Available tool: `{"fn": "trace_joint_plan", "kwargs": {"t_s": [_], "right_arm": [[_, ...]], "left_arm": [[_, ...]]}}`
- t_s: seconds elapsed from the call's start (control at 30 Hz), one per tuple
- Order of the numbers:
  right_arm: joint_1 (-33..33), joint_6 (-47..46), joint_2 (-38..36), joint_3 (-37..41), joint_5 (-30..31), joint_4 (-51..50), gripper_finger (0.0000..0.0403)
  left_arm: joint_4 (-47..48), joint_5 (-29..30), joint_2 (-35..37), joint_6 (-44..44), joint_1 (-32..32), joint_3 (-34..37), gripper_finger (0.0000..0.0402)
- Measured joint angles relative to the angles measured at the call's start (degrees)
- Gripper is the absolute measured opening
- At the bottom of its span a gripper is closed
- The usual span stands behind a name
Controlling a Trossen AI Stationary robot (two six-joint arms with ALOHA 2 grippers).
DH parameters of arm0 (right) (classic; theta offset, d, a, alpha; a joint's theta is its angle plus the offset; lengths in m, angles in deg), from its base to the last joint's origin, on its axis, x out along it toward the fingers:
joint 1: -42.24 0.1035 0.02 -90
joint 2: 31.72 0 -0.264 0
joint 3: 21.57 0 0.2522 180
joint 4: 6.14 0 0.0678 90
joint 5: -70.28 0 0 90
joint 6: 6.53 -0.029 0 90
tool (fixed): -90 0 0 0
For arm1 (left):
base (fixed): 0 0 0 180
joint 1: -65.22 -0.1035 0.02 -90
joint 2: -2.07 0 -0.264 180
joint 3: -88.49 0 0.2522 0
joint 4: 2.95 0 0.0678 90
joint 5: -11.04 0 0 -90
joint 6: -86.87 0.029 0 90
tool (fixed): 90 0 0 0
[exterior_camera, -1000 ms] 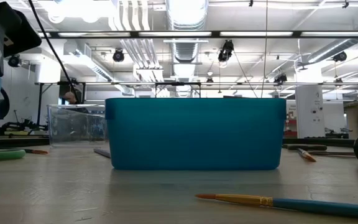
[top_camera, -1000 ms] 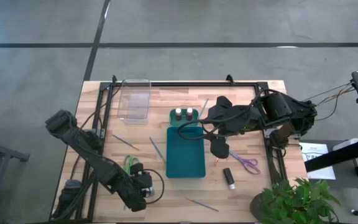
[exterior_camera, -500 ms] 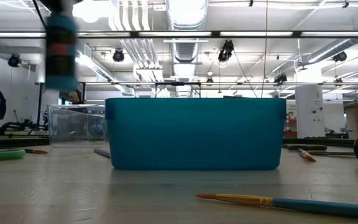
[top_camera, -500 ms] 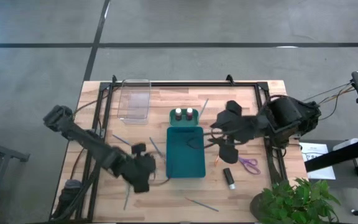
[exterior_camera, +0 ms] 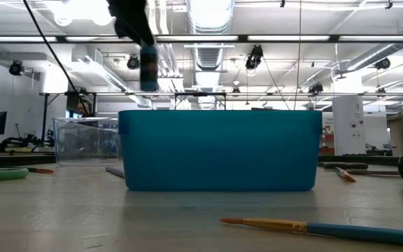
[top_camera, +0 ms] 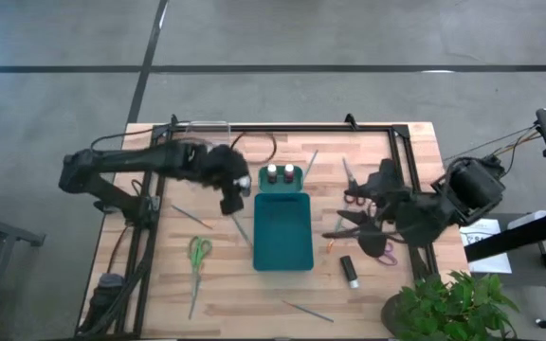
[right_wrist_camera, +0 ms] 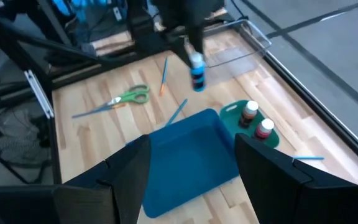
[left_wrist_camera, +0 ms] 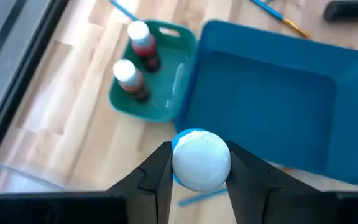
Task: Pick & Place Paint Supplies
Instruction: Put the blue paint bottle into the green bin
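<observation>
Left gripper (left_wrist_camera: pixel 199 177) clenched on white-capped paint bottle (left_wrist_camera: pixel 201 158), carried in the air beside teal tray (top_camera: pixel 283 232), near its holder end. Judged light, rigid, smooth-sided; best pinched across the body under the cap. Right gripper (right_wrist_camera: pixel 191 158) spread, empty, off to the tray's right.

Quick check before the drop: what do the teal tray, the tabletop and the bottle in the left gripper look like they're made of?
Teal tray: likely molded plastic, smooth with a slight sheen, one even color.
Tabletop: light wood in glued strips, grain lines visible, matte.
Bottle, held by the left gripper: probably plastic; its white cap looks smooth and satin. The body is too blurred to judge.
</observation>
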Motion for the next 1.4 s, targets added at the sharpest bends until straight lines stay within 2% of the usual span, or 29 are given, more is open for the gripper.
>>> {"fn": "trace_joint_plan", "kwargs": {"t_s": [0.27,0.63,0.8,1.03,1.4], "right_arm": [[1.60,-4.47,0.17,0.11,4.03,0.02,0.0229],[1.69,-5.74,0.17,0.11,6.84,0.03,0.0229],[1.69,-5.82,0.17,0.13,7.06,0.04,0.0229],[1.69,-5.65,0.17,0.13,7.84,0.04,0.0229],[1.69,-6.37,0.18,0.13,8.31,0.28,0.0229]], "left_arm": [[-3.22,-4.58,-5.83,5.36,-6.99,-1.72,0.0117],[-5.20,-5.71,-18.26,7.78,-7.24,-11.05,0.0117],[-6.50,-5.70,-21.27,7.78,-7.38,-14.27,0.0117],[-6.89,-4.25,-21.36,5.84,-7.54,-11.75,0.0117],[-12.88,-3.09,-21.34,3.98,-7.52,-6.82,0.0117]]}}
